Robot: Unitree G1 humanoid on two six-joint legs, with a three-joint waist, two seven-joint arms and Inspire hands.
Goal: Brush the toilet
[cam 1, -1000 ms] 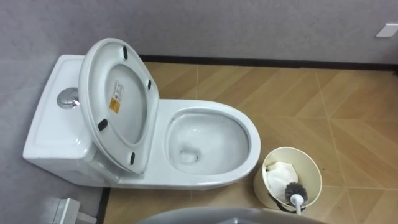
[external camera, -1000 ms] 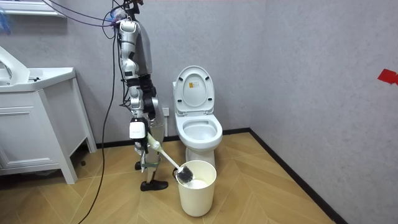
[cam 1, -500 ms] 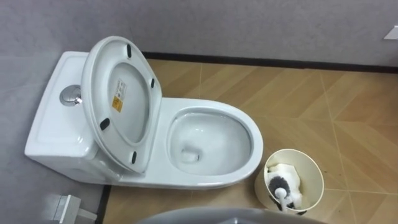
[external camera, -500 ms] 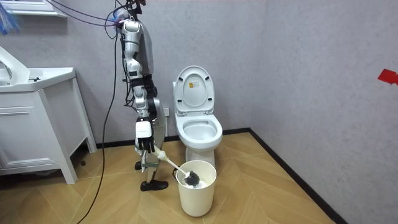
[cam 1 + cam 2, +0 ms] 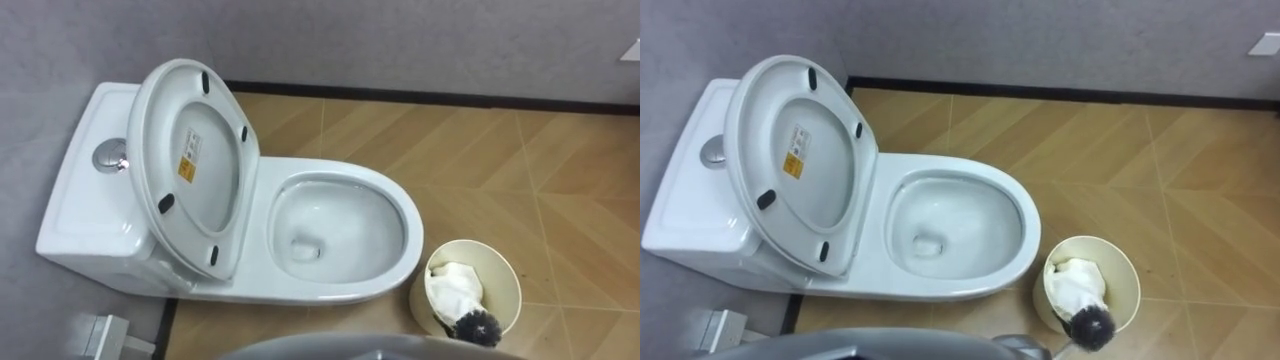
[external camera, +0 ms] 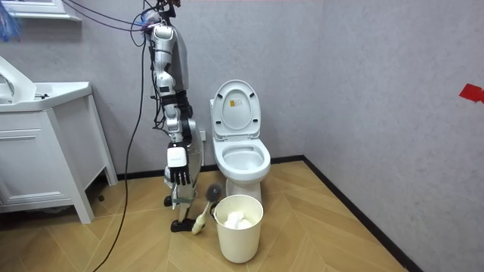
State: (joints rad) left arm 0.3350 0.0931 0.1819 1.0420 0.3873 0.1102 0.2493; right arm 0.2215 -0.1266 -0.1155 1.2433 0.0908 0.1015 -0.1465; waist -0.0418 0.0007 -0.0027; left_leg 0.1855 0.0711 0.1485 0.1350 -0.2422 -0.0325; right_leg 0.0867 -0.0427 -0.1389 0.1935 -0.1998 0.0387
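The white toilet stands against the grey wall with its lid up and its bowl showing. I stand beside it at the room view's left. The toilet brush is outside the cream bin, tilted, its dark head by the bin's near rim and its handle down towards the floor. My right hand hangs open above the brush and apart from it, fingers straight down. White crumpled paper lies in the bin.
A white sink cabinet stands at the room view's left. A small white box sits on the wall by the toilet's tank. Wooden floor stretches beyond the bowl and the bin.
The right hand held the brush with its head in the bin. It has let go and opened, and the brush has swung out and dropped beside the bin.
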